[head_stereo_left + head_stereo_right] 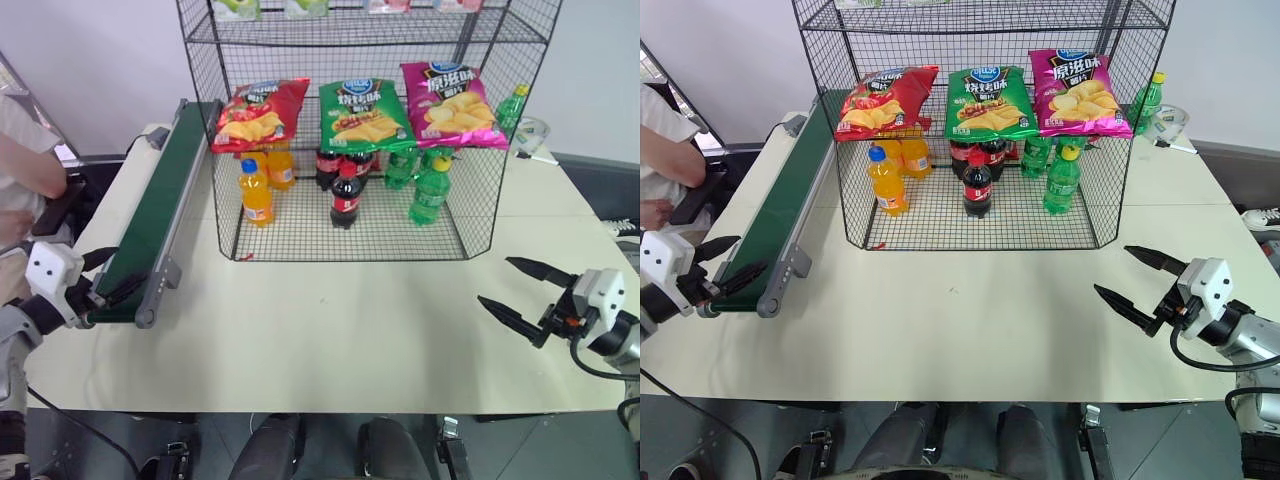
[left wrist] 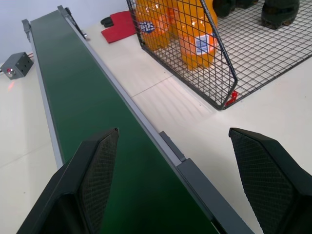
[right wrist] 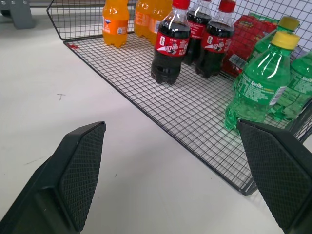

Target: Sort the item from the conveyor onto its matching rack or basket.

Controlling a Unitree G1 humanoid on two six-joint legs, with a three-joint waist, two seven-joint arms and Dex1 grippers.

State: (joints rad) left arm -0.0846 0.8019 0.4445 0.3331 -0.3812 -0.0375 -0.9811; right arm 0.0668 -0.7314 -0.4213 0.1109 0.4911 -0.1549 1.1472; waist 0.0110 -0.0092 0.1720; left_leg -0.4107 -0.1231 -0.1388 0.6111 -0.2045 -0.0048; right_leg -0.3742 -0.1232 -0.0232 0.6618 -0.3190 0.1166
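Note:
The red chip bag [image 1: 260, 114] lies on the left of the black wire rack's [image 1: 300, 236] middle shelf, its lower edge drooping over the front. The dark green conveyor [image 1: 160, 190] runs along the table's left side with nothing on its belt [image 2: 83, 112]. My left gripper [image 1: 112, 275] is open at the conveyor's near end, one finger over the belt and the other over the table beside the rail. My right gripper [image 1: 495, 280] is open and holds nothing. It hovers above the table at the right, pointing toward the rack's bottom shelf [image 3: 195, 112].
A green chip bag [image 1: 363, 115] and a pink one [image 1: 450, 105] lie beside the red bag. Orange soda [image 1: 255, 192], cola [image 1: 345, 196] and green bottles [image 1: 430, 196] stand on the bottom shelf. A person's arm [image 1: 25, 165] is at the far left. A small grey box [image 2: 17, 63] sits beside the conveyor.

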